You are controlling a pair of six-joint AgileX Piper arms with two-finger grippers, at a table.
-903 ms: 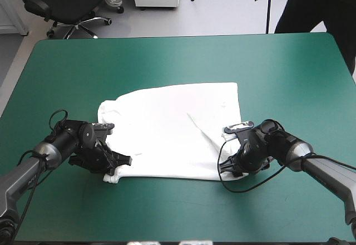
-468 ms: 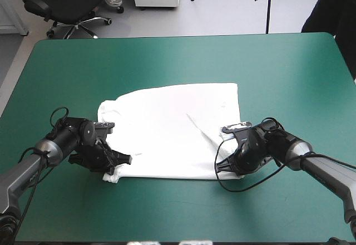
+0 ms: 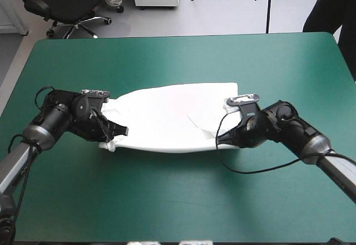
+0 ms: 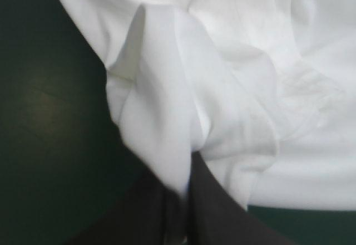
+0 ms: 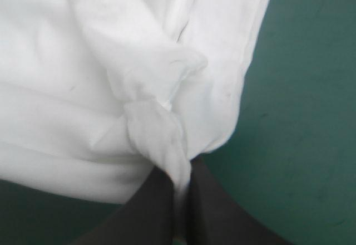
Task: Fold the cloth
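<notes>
Along near edge of T-shirt (image 3: 172, 114), 1 corner is pinched by left tool (image 3: 115, 136), 1 by right tool (image 3: 220, 141); long axis is laid between them.

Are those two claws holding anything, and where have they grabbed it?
Both hold the T-shirt: the left gripper pinches its near left corner, the right gripper its near right corner, each shut on bunched cloth.

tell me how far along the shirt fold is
Done: the T-shirt lies spread on the teal-green cover, left tool and right tool each shut on a near corner. In hand: the near edge is raised off the cover. Left: laying it over the far half, then further folds.
</notes>
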